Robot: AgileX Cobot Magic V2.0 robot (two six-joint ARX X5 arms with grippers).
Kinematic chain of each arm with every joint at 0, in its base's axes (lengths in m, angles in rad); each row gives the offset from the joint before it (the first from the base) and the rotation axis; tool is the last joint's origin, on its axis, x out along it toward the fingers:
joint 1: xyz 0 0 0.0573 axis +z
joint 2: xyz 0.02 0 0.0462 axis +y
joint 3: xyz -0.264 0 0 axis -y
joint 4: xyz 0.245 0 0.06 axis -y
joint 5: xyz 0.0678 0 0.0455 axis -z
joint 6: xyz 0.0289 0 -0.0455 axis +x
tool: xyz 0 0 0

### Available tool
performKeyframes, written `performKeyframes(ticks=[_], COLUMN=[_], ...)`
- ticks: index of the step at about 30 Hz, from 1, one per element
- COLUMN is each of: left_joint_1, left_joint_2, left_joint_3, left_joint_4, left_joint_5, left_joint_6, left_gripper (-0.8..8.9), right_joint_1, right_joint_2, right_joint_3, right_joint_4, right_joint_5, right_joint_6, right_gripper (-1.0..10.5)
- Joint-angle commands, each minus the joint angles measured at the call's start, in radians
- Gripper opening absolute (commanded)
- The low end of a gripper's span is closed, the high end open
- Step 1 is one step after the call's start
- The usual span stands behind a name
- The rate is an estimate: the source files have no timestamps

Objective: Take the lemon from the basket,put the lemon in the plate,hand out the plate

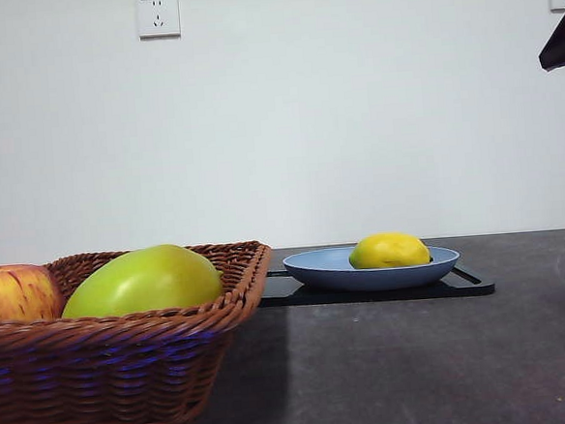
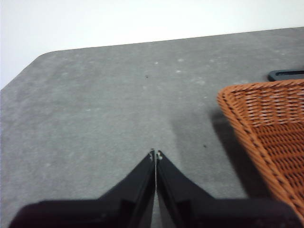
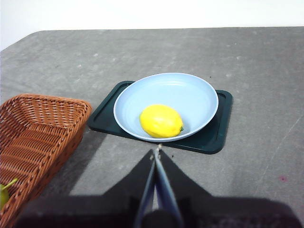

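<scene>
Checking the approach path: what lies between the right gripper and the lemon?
Only the plate's near rim; right gripper is well away from it, high above the table, lemon inside, per the right wrist view.

Yellow lemon (image 3: 161, 120) in blue plate (image 3: 190, 92); wicker basket (image 1: 129, 378) beside

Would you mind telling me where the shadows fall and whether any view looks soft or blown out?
Front view: the basket throws a dark shadow toward the black tray; the lemon and plate look sharp. Left wrist view: shadow beside the basket, and the wall is washed out white. Right wrist view: the right gripper close up is blurred, with soft shadow under it.
</scene>
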Motion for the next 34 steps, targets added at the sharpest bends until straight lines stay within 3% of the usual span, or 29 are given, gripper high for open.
performKeyframes(ticks=[1,19,21,25,30,34], left_joint_1=[0.011,0.011,0.011,0.011,0.011,0.011], left_joint_2=[-0.002,-0.002,-0.002,-0.002,-0.002,-0.002], left_joint_3=[-0.008,-0.008,-0.008,-0.008,-0.008,-0.008], left_joint_4=[-0.002,-0.002,-0.002,-0.002,-0.002,-0.002], left_joint_5=[0.003,0.003,0.003,0.003,0.003,0.003], left_joint_6=[-0.01,-0.01,-0.01,-0.01,-0.01,-0.01], left_gripper=[0.08,0.08,0.08,0.08,0.08,0.08], right_joint_1=[0.007,0.007,0.007,0.001,-0.086,-0.231], right_joint_2=[0.002,0.002,0.002,-0.05,-0.191,-0.284], right_joint_3=[0.011,0.011,0.011,0.01,-0.018,-0.105], right_joint_4=[0.007,0.007,0.003,-0.02,-0.03,0.01], right_joint_5=[0.003,0.003,0.027,0.058,0.047,-0.003], right_joint_6=[0.006,0.005,-0.089,-0.116,-0.145,-0.159], right_gripper=[0.0,0.0,0.0,0.0,0.0,0.0])
